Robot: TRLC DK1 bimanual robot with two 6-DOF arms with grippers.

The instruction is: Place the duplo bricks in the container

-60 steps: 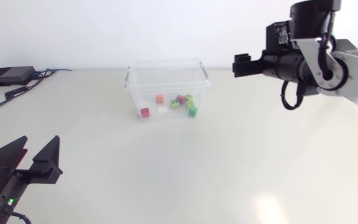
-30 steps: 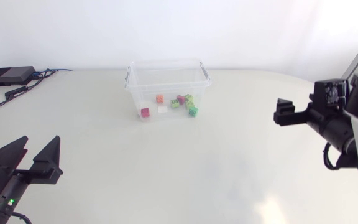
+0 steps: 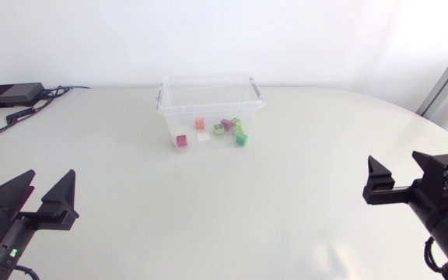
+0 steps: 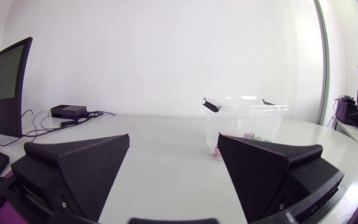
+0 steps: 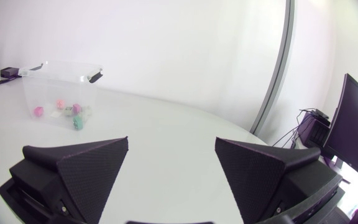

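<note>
At the far left edge of the table (image 3: pixel 286 202) sits a small black box (image 3: pixel 10 95) with cables trailing off it; the left wrist view shows it too (image 4: pixel 67 111), well beyond the fingers. Nearer the front, the left hand (image 3: pixel 51 177) hovers low at the table's left corner with its two wedge fingers spread wide and nothing between them, and its own camera confirms the bare gap (image 4: pixel 173 140). Toward the middle, at the back of the table, stands the clear plastic container (image 3: pixel 208 81), upright, lidless, with a grey handle at each short end. All the duplo bricks in view lie on its floor: a pink brick (image 3: pixel 181 141) at the left front, an orange brick (image 3: pixel 200 123) behind it, a whitish brick (image 3: pixel 204 137) just right of the pink one, then a cluster of a light green brick (image 3: pixel 218 130), a purple brick (image 3: pixel 226 124) and a green brick (image 3: pixel 236 123), with another green brick (image 3: pixel 241 138) in front of that cluster. From the left wrist the container (image 4: pixel 244 107) shows ahead of the right finger; from the right wrist it (image 5: pixel 58 73) stands well ahead of the left finger. At the right front of the table the right hand (image 3: pixel 395 159) hovers, its fingers likewise spread and empty (image 5: pixel 171 142), well apart from the container.
</note>
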